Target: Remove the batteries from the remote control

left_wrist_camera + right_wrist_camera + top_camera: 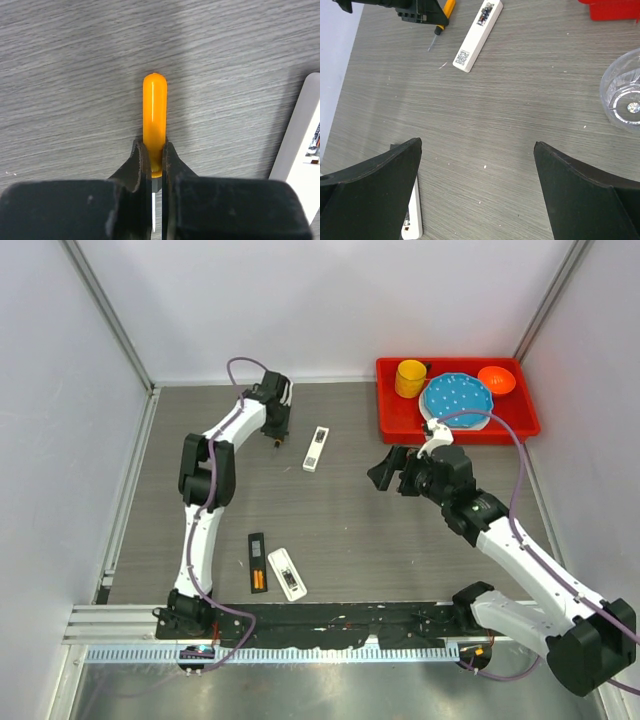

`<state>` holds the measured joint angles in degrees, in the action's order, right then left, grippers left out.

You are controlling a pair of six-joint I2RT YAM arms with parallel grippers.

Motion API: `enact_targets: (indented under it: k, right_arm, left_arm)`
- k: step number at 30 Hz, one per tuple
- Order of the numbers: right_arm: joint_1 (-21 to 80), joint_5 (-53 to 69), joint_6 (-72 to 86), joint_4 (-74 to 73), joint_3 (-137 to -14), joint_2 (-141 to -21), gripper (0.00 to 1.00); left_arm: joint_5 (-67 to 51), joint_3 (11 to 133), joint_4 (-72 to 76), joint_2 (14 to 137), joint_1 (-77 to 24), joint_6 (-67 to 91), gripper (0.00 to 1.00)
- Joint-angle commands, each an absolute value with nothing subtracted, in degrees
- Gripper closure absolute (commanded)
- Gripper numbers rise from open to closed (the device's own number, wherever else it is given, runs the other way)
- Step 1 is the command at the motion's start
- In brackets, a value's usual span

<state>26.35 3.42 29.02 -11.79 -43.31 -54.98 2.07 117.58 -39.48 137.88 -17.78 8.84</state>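
Toward the back of the table, a little left of the middle (380, 540), the left end effector (155, 148) is pressed together on the orange handle of a screwdriver (154, 110), which lies flat on the wood with its thin metal tip pointing back under the wrist. A white remote (316, 448) lies just beside it, to the right. The right end effector (476, 145) hangs above the middle of the table with its fingers spread wide and holds nothing.

The step in hand seems to be taking up the tool. The batteries (259, 581) that I can see are orange and sit in the open back of a black remote (256, 548) near the arm bases, next to a second white remote (287, 573). Whether the far white remote has cells in it I cannot tell.

The next move calls for lifting the screwdriver without letting it turn in the grip, then bringing its tip to the end of a cell to lever it out.

A red tray (395, 420) at the far right holds a yellow cup (410, 378), a blue plate (457, 397) and an orange bowl (496, 380). A clear cup (624, 95) stands on the table near the tray, with no battery in it.
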Motion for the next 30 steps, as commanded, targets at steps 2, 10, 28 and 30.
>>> enact_targets:
  k: [2,10,28,30]
  right_arm:
    - [25.93,3.43,29.44,-10.29,-43.95,-56.6,0.0]
    - [25.84,7.73,32.52,-6.16,-45.0,-61.61,0.0]
    - [29.25,34.89,57.03,44.98,-41.74,-74.52,0.07]
    - [31.1,35.42,57.74,46.75,-42.62,-76.54,0.11]
  left_arm:
    - [3.25,113.03,-40.34,135.71,-18.11,9.66,1.0]
    - [-3.95,98.19,-33.33,111.83,-19.16,14.58,1.0]
    - [-46.65,44.75,9.12,64.69,-20.04,35.06,1.0]
    - [-47.28,43.42,10.98,63.03,-20.3,35.68,1.0]
